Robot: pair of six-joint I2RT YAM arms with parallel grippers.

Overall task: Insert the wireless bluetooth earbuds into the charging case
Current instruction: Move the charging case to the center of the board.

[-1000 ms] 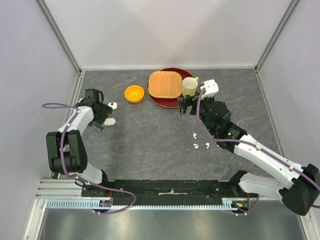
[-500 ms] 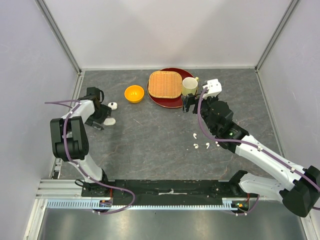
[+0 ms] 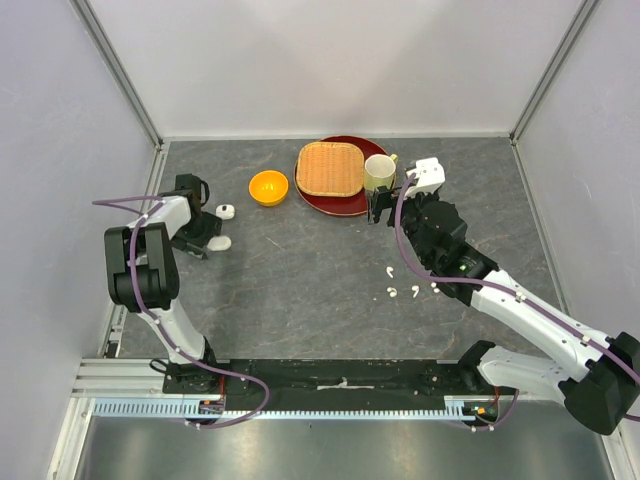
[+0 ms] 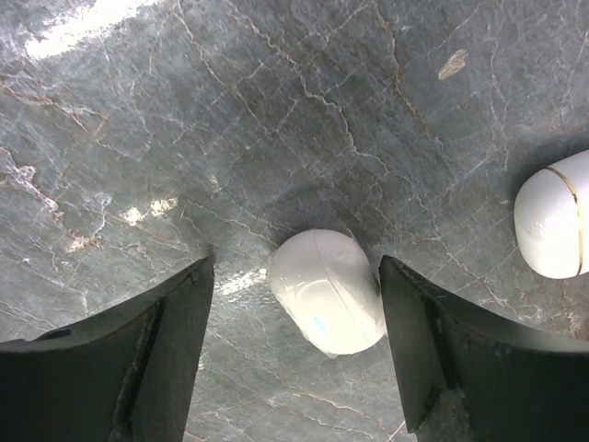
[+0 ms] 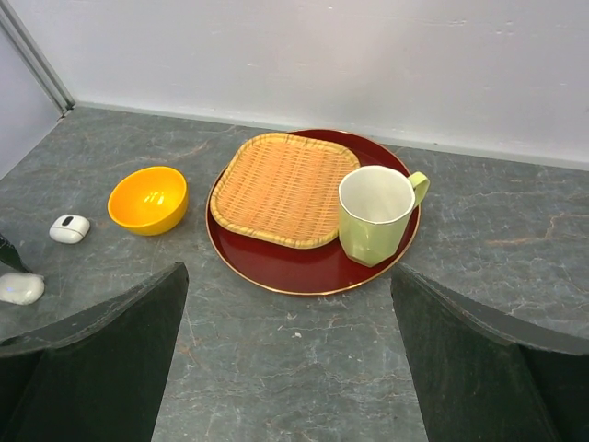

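White oval charging case (image 4: 327, 290) lies on the grey marbled table (image 4: 138, 138) between the wide-set fingers of the left gripper (image 4: 296, 267), clear of at least one finger; a bluish mark on its shell is too faint to read, and a white computer mouse with a thin gold line lies near. Four white earbuds (image 3: 392, 293) lie loose by the right arm, well apart from the case. Right gripper (image 5: 287, 269) hangs wide and empty facing a red plate (image 5: 258, 262) bearing a woven tray (image 5: 281, 189) and green cup (image 5: 373, 212).
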